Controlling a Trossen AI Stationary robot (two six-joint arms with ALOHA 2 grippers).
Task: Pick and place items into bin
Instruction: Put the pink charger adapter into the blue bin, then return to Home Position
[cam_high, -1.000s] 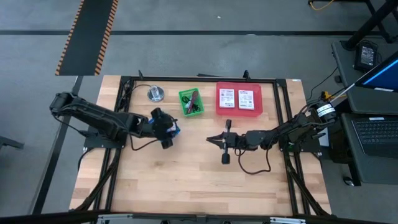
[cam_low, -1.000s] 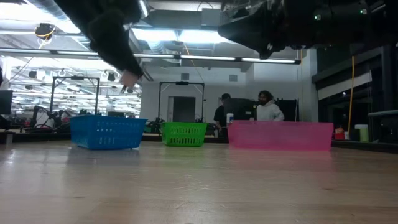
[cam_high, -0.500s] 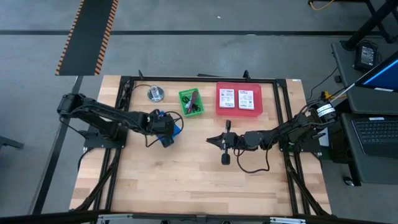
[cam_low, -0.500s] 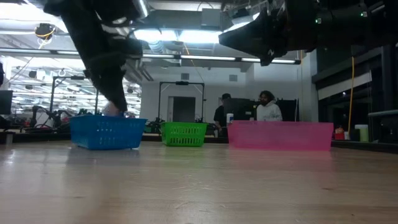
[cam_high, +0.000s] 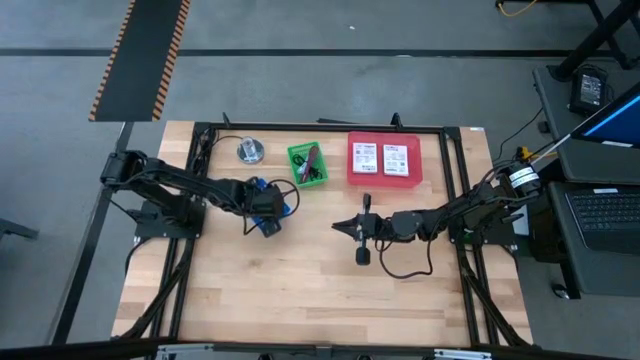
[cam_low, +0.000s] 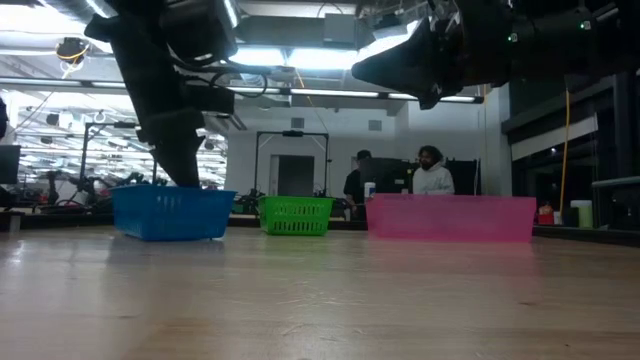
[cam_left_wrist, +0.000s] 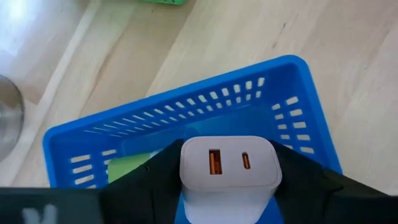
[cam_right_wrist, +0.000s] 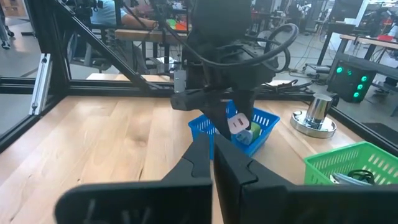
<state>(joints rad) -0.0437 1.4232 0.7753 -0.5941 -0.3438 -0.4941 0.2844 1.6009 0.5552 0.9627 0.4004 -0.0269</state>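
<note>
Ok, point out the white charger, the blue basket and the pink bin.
white charger (cam_left_wrist: 229, 167), left wrist view, port face.
blue basket (cam_left_wrist: 186, 102), left wrist view, slotted far wall.
pink bin (cam_low: 450, 218), low view, front wall.

- A wooden table (cam_high: 300, 290) stands on a grey floor (cam_high: 330, 80).
- An orange-and-black striped strip (cam_high: 140, 55) lies on that floor.
- A laptop (cam_high: 605, 215) sits on a desk beside the table.
- Ceiling strip lights (cam_low: 290, 92) glow.
- Two people (cam_low: 425, 172) sit far behind.
</note>
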